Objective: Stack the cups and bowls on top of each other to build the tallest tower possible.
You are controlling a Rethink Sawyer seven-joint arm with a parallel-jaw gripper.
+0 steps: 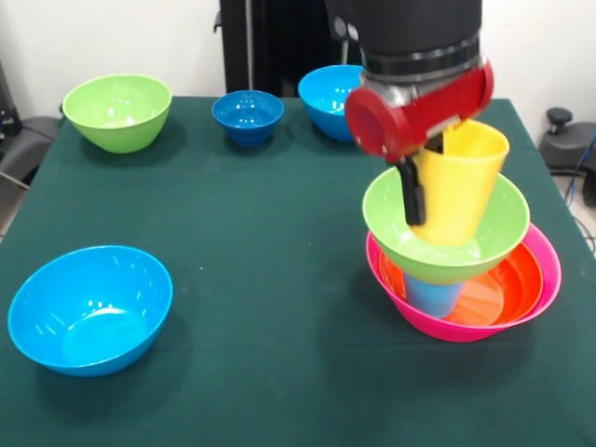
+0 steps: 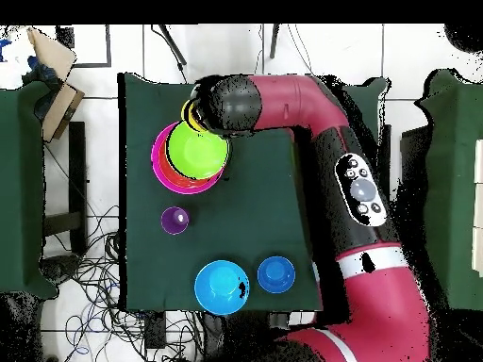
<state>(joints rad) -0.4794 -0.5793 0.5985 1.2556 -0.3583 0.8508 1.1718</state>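
The tower [image 1: 466, 279] stands at the front view's right: a large glossy pink plastic bowl [image 1: 545, 279] holds an orange bowl [image 1: 503, 284], a light blue tumbler [image 1: 433, 296] and a tilted lime green bowl [image 1: 447, 237]. The gripper [image 1: 424, 182] pinches the wall of a yellow plastic tumbler [image 1: 461, 182] in the air in front of that green bowl. Other bowls lie left and top.

Overhead, the tower [image 2: 191, 156] sits upper left, the red arm [image 2: 302, 104] reaching over it; a translucent purple tumbler [image 2: 174, 221] stands below.

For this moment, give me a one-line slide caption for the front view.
Gripper fingers hold the yellow cup in the air in front of the green bowl atop the pink-based tower.
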